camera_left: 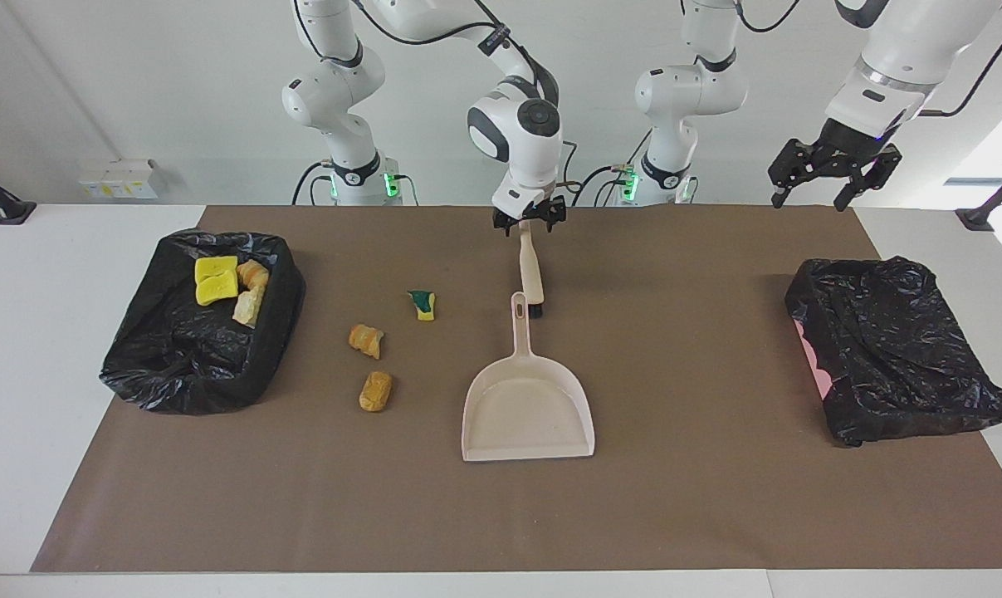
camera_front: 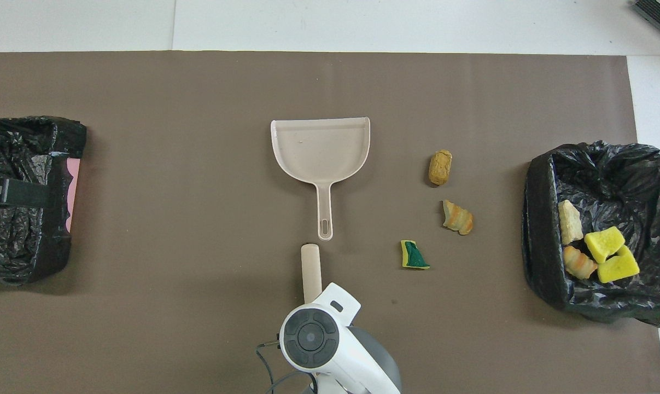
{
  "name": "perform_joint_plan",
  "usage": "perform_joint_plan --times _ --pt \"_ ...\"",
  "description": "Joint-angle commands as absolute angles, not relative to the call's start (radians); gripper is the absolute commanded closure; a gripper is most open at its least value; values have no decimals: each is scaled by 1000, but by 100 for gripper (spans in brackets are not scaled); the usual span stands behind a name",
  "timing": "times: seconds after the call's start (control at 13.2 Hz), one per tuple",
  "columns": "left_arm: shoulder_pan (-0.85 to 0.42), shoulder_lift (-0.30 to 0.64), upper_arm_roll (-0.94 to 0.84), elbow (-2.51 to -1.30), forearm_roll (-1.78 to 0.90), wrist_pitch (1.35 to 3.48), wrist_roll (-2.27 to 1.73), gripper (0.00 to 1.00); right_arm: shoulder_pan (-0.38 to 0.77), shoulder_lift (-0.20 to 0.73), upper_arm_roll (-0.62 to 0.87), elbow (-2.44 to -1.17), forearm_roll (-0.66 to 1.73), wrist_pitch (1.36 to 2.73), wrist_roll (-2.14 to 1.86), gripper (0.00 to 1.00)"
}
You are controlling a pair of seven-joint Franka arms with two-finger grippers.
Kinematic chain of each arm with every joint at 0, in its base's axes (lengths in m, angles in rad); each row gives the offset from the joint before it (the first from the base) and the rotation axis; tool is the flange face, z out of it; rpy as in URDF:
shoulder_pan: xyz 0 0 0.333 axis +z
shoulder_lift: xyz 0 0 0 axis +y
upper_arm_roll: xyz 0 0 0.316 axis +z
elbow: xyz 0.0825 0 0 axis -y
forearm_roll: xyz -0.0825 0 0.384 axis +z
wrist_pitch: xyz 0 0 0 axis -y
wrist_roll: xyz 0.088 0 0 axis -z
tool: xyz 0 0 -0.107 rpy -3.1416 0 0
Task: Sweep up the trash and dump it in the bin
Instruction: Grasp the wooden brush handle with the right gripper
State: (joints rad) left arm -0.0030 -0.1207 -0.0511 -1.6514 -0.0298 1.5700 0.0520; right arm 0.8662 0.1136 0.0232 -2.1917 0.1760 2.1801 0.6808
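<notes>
Brown table mat (camera_left: 683,498), right gripper (camera_left: 529,218) sitting at brush (camera_left: 531,267) handle's end, grip unclear, left gripper (camera_left: 833,170) hanging spread, dustpan (camera_left: 527,407) beside three scraps (camera_left: 376,340), two bins (camera_left: 206,365).

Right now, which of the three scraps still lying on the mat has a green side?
The green-backed sponge chunk, the loose scrap nearest the robots and closest to the brush; the other two are orange-brown bread-like lumps.
</notes>
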Motion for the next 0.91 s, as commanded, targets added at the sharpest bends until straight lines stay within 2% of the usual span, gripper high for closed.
perform_joint_plan --times 0.0,0.15,0.38,0.53,0.6,0.68,0.83 --pt "9 -135 -60 -1666 -14 1569 61 0 853 92 29 -2197 195 2184 693 40" --pt "9 -135 -60 -1666 -14 1569 61 0 850 86 29 -2197 195 2158 707 50" --pt "9 -135 -60 -1666 -14 1569 61 0 850 80 29 -2198 195 2152 713 58" --pt "3 -135 -60 -1664 -14 1571 60 0 848 80 29 -2198 195 2146 716 77" --pt "0 -135 -60 -1664 -14 1569 61 0 847 80 29 -2198 195 2128 716 96" --pt "-6 -135 -61 -1664 -15 1578 58 0 847 77 29 -2197 195 2120 716 100" --pt "-9 -135 -67 -1672 -26 1595 55 0 828 52 28 -2197 195 2064 704 100"
